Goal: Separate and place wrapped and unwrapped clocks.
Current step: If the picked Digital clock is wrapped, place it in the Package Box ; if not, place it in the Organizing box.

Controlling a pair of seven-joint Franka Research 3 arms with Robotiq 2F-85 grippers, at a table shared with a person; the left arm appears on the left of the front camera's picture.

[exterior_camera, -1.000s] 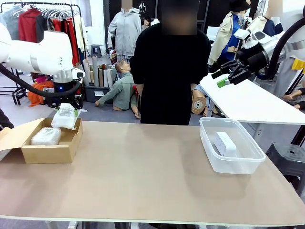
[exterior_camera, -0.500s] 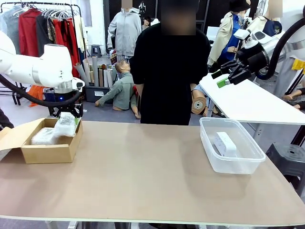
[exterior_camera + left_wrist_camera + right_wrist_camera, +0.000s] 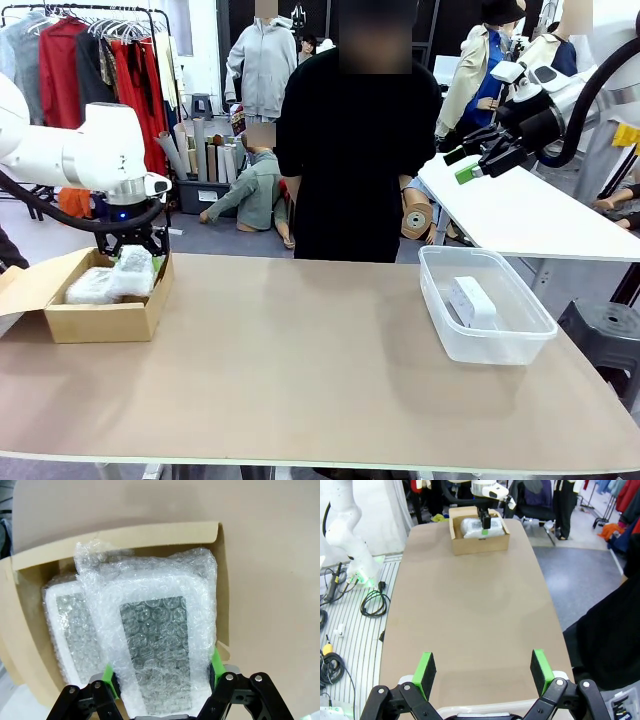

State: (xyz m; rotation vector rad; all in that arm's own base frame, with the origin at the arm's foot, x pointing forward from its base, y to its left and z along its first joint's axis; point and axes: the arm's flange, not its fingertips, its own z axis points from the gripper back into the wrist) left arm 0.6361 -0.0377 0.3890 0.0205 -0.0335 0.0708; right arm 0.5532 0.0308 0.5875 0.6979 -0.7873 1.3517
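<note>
Bubble-wrapped clock [image 3: 160, 645] sits clamped between the left gripper's [image 3: 133, 262] green pads [image 3: 108, 672], which are closed against its two sides; it is inside the open cardboard box [image 3: 110, 318] at the table's [image 3: 300, 370] left end. From the front, this bundle reads only as a lumpy white shape at the box's right side, just under the black gripper, with a second white bundle [image 3: 92, 288] lying to its left in the same box. The left wrist view fills in what the front one cannot: the held parcel is a white rounded-rectangular clock with a grey face showing through the bubbles, and the second wrapped clock [image 3: 70, 630] beside it has the same look and is partly overlapped by the first one's loose wrap (whether the held clock touches the box floor I cannot tell). The right wrist view, looking down the table's length, shows the box [image 3: 480, 536] far off with the left gripper [image 3: 485, 521] standing over it.

Across the table, near its right end, a clear plastic tub [image 3: 487, 340] holds the bare white clock [image 3: 472, 300], lying tilted. The right gripper [image 3: 480, 160] hangs in the air above and behind the tub, well apart from it, its fingers spread wide with nothing between them [image 3: 482, 675]. A person in black [image 3: 355, 150] stands at the far side
</note>
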